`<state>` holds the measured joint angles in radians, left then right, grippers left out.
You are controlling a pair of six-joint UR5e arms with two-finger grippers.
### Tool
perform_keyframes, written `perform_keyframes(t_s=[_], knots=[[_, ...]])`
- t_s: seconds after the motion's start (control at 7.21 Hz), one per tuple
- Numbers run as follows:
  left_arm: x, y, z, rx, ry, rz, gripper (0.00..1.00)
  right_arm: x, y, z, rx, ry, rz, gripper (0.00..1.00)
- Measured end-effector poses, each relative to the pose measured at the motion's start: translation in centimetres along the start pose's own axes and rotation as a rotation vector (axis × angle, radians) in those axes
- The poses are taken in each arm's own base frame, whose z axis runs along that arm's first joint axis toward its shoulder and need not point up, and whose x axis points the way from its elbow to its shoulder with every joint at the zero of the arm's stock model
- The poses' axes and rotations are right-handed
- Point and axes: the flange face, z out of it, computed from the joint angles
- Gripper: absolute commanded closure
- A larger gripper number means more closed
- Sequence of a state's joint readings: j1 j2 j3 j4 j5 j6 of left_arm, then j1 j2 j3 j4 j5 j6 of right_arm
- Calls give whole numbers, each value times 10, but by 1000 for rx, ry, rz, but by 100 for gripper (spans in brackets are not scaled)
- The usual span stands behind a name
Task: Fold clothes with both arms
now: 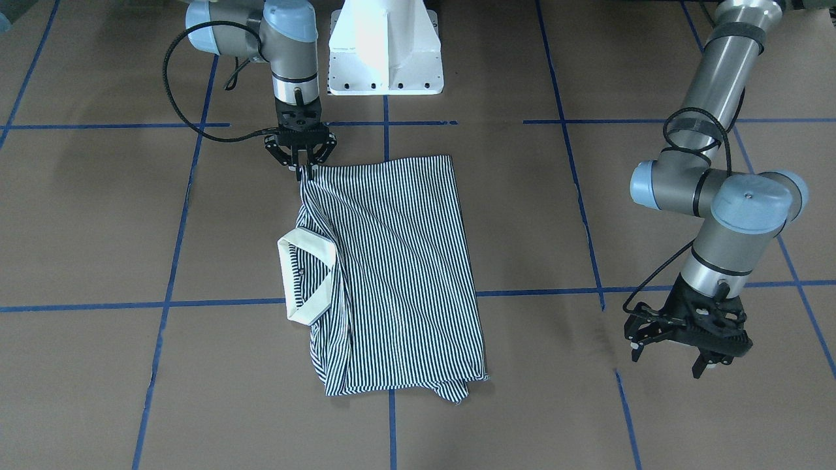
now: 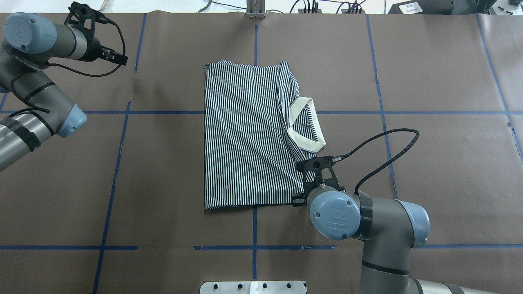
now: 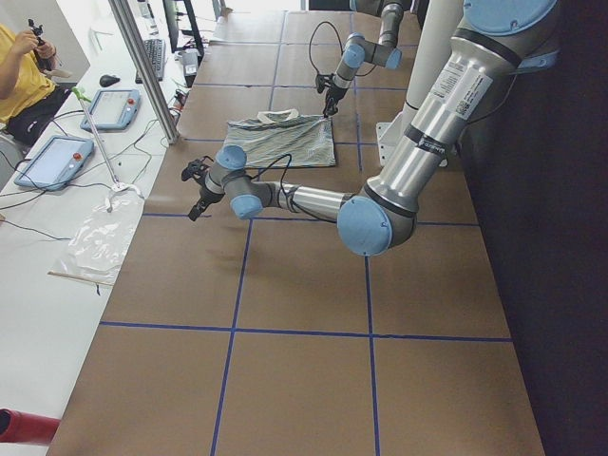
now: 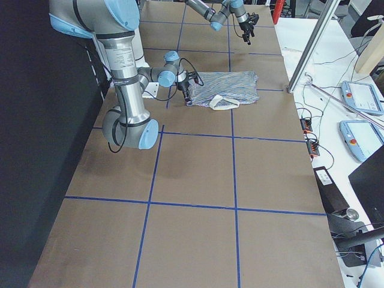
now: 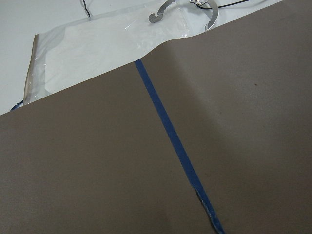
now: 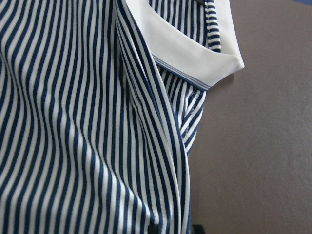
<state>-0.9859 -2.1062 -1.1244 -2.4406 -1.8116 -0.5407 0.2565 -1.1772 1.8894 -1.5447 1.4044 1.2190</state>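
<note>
The striped polo shirt point(image 1: 405, 261) lies folded into a long rectangle in the middle of the table, its cream collar point(image 1: 307, 274) sticking out at one long side. It also shows in the overhead view point(image 2: 245, 134). My right gripper point(image 1: 305, 168) is opening at the shirt's corner nearest the robot's base, on the collar side, and creases run out from that corner. The right wrist view shows the stripes and collar point(image 6: 195, 44) close up. My left gripper point(image 1: 669, 362) is open and empty, well off to the side of the shirt above bare table.
The white pedestal base point(image 1: 385, 52) stands at the table's robot side. Blue tape lines point(image 1: 392, 124) cross the brown cover. A plastic bag point(image 5: 97, 44) lies beyond the table's edge under the left gripper. A metal post point(image 3: 142, 66), tablets and an operator are off that edge.
</note>
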Motion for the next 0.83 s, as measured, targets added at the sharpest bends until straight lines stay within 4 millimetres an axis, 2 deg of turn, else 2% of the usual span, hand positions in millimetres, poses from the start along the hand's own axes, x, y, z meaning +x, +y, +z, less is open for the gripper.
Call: perform_keyframes(t_s=[0.14,0.28,0.55,0.83], knots=[[0,0,0,0,0,0,0,1,-10,-8,7,-14,6,0],[0,0,0,0,0,-1,0,3,-30,-11,15,-18,19,0],[3,1,1,-2,3,-4,0,-5,-92,-1,15,-6,51,0],[8,4,3,-7,8,-25,0,-16,-147,17,-9,18,77,0]])
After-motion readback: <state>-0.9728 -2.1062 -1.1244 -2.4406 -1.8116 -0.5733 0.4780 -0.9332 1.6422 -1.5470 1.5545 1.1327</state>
